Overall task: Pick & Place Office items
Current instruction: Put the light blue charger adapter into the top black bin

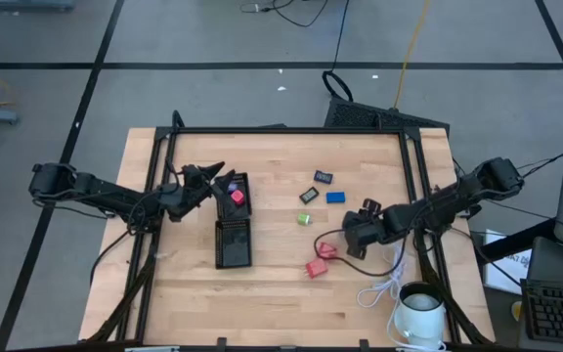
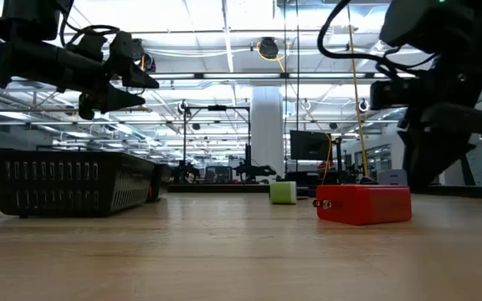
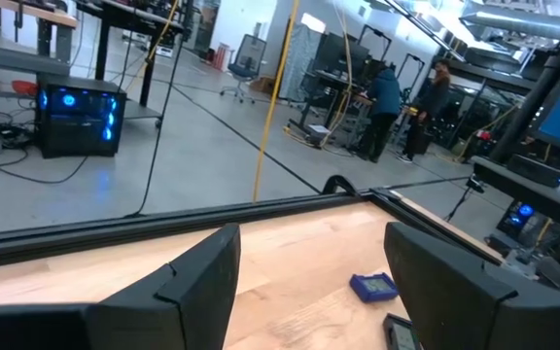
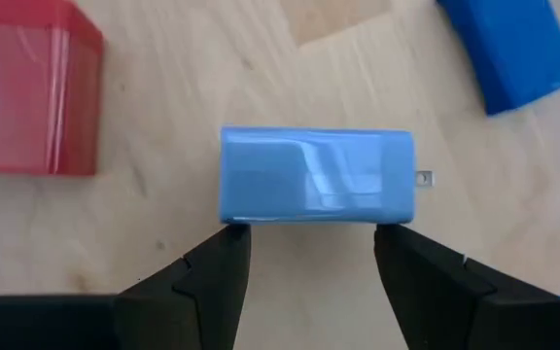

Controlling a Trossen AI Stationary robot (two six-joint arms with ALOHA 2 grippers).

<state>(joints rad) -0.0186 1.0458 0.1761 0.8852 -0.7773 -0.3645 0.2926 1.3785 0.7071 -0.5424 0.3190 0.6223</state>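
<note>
A light blue block point(image 4: 316, 176) with small prongs lies flat on the wooden table. My right gripper point(image 4: 311, 238) slants steeply down over it, open, its fingertips at one long edge of the block. A red block point(image 4: 27, 87) and a darker blue block point(image 4: 513, 49) lie to either side of it. In the high view my right gripper point(image 1: 352, 238) hides the light blue block. My left gripper point(image 1: 213, 179) is open and level above the far end of the black tray point(image 1: 233, 244), holding nothing. A pink-red piece point(image 1: 237, 197) lies in the tray. My right gripper's fingertips point(image 4: 227, 238) stand at the light blue block's long edge point(image 4: 261, 219), coming from above and from the table's right. Whether they touch it I cannot tell. The block lies flat on the table, wider than the gap between the fingers.
Loose pieces lie in the middle of the table: two black ones point(image 1: 323, 177) point(image 1: 309, 195), a blue one point(image 1: 335, 197), a green one point(image 1: 304, 218) and two red ones point(image 1: 325, 249) point(image 1: 317, 268). A white coiled cable point(image 1: 379, 291) and a white mug point(image 1: 420, 308) sit at the near right.
</note>
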